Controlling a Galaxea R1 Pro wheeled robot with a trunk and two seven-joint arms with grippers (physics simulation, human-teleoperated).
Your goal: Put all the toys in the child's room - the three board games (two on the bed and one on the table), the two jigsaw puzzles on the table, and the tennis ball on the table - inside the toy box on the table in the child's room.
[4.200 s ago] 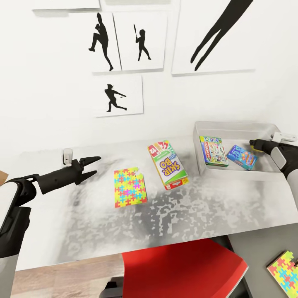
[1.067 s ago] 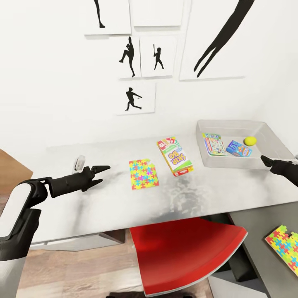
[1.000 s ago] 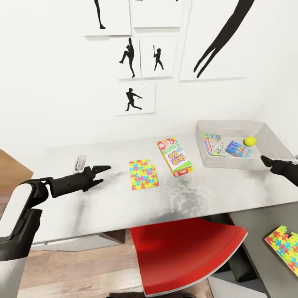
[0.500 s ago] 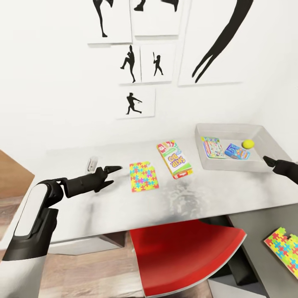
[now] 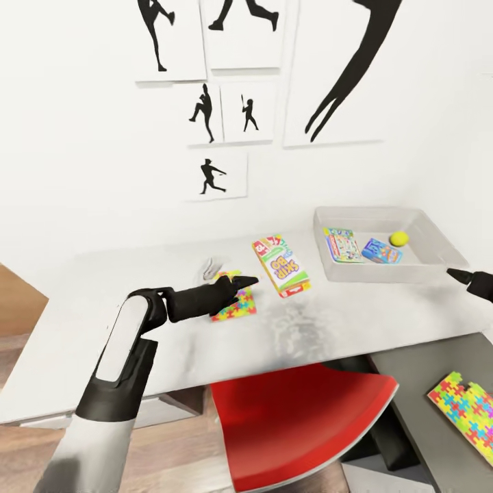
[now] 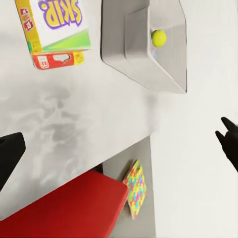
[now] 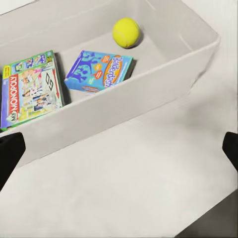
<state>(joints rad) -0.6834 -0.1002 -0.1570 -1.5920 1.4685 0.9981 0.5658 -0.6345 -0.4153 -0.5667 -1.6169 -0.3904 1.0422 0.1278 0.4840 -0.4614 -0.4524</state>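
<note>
From the head camera, the long pale-grey counter [image 5: 205,329] runs along a white wall hung with black silhouette prints [image 5: 213,177]. The left tool [image 5: 245,282] reaches out over a thin multicoloured jigsaw square [image 5: 236,307], covering its far part; whether it touches, and how its fingers are set, I cannot tell. Just beside the puzzle lies the flat white-green-red "SKIP BO" game box [image 5: 281,265]. Further right stands the shallow light-grey toy tray [image 5: 424,272], holding a green-white game box [image 5: 342,244], a smaller blue game box [image 5: 382,251] and a small yellow-green tennis ball [image 5: 398,238]. The right tool [image 5: 463,276] shows only a dark tip near the tray's front corner. A second jigsaw square [image 5: 467,405] lies on the lower dark grey corner section [image 5: 411,370], beside a red chair seat [image 5: 301,418].

The left wrist camera shows the left tool's fingers [image 6: 9,154] spread wide apart.

The right wrist camera looks into the tray, the right tool's fingertips [image 7: 10,151] parted at opposite edges, nothing between them.
</note>
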